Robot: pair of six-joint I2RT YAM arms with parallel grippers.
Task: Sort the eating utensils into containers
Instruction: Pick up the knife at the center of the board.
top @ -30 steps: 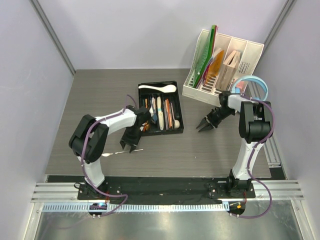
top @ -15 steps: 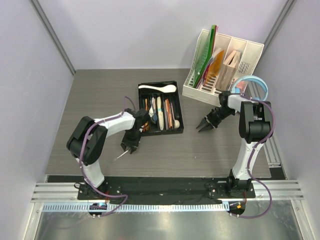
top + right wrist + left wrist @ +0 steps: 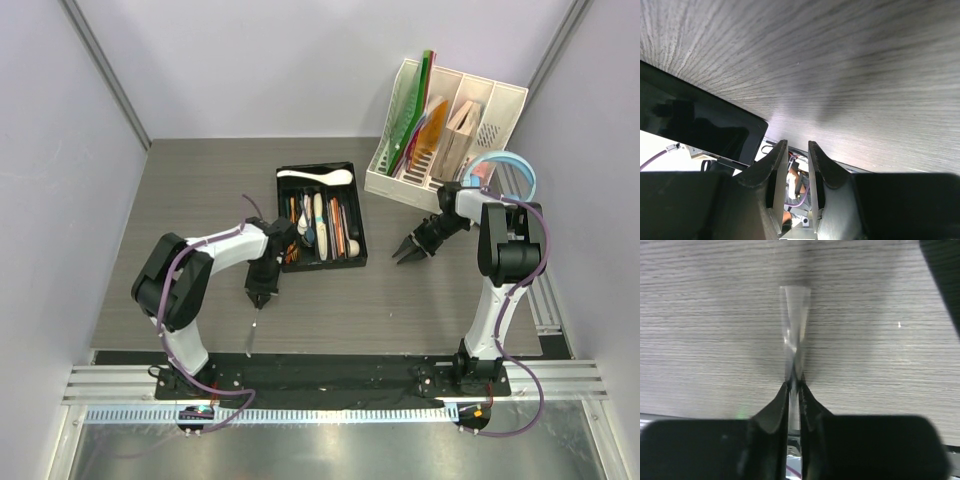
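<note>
A thin steel utensil, blurred, was pinched at one end in the clenched jaws of the left arm. It hung over the worktop, in front of the black tray holding other utensils. The jaws of the right arm stood slightly parted and grasped nothing, to the right of the tray.

Seen from high behind the arms, a fixed camera looks down over the whole table. Each wrist camera looks close along its own claw at the woodgrain just ahead. The left claw and the thin steel utensil it pinches appear in both the overhead and left-wrist views.
</note>
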